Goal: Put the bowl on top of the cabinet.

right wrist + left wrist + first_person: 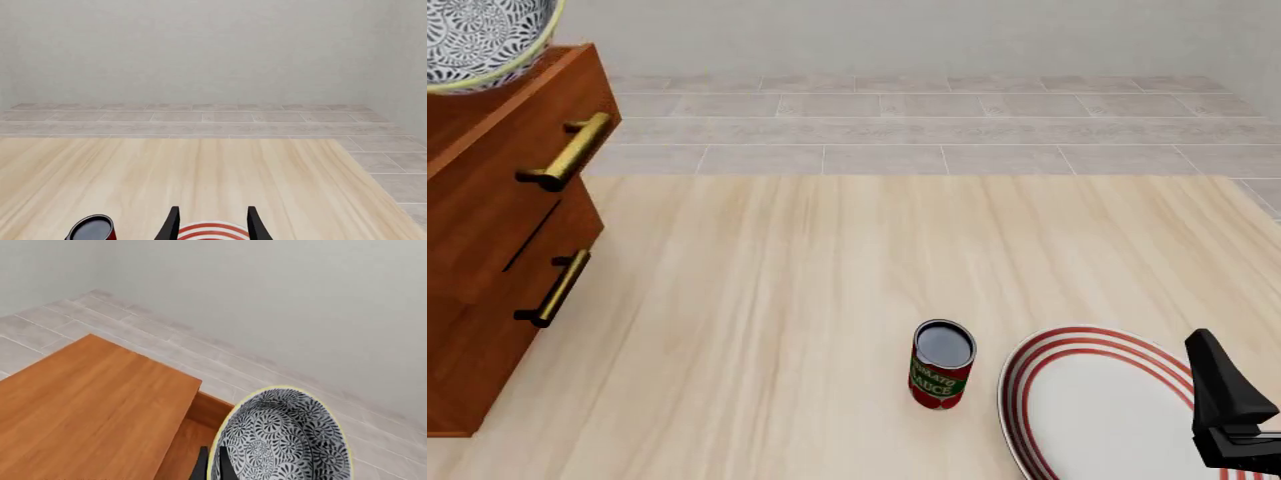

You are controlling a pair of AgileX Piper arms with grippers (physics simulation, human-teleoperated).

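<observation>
The bowl (287,440), blue-grey and white floral with a pale rim, is held tilted with my left gripper (212,467) shut on its rim, one finger inside and one outside. It hangs just off the edge of the cabinet's flat reddish-brown top (87,410). In the front view the bowl (474,35) shows at the upper left corner, above the cabinet (494,200) with its brass handles; the left gripper itself is out of that view. My right gripper (213,222) stands open low over the table's near right, holding nothing.
A red-labelled can (941,365) stands upright on the light wooden table (827,260). Right of it lies a flat white plate (1094,410) with red rings, under my right gripper (1217,375). Grey tiled floor and a pale wall lie beyond the table.
</observation>
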